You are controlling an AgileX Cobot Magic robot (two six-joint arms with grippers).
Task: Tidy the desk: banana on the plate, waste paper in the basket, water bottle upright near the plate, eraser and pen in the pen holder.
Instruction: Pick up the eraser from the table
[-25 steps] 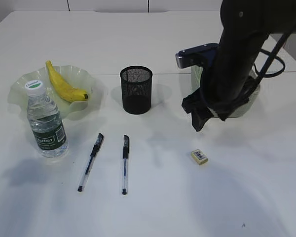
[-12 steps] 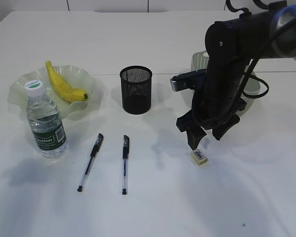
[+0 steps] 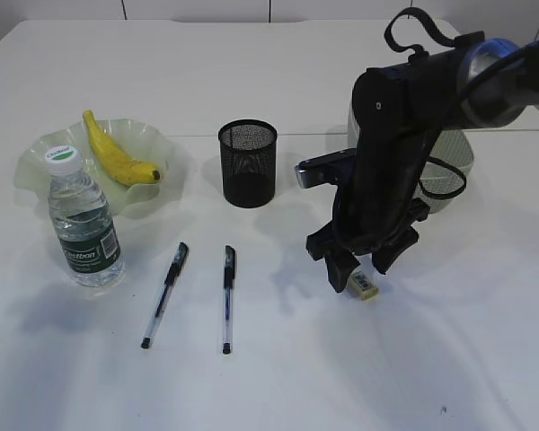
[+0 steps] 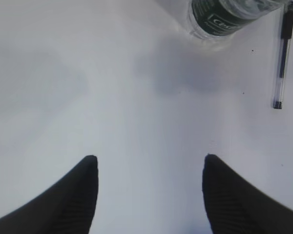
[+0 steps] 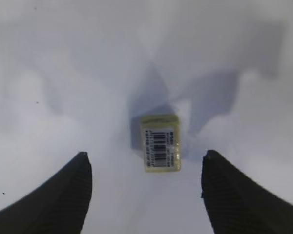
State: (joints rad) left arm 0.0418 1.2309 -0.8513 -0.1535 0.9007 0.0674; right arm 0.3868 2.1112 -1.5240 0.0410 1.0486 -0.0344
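Above the eraser (image 5: 160, 142), the right pincer (image 5: 144, 195) gapes wide, clear of its edges.

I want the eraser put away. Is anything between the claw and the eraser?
No. The right gripper is open just above the eraser, with only bare table between its fingers and it. The eraser is not yet touched.
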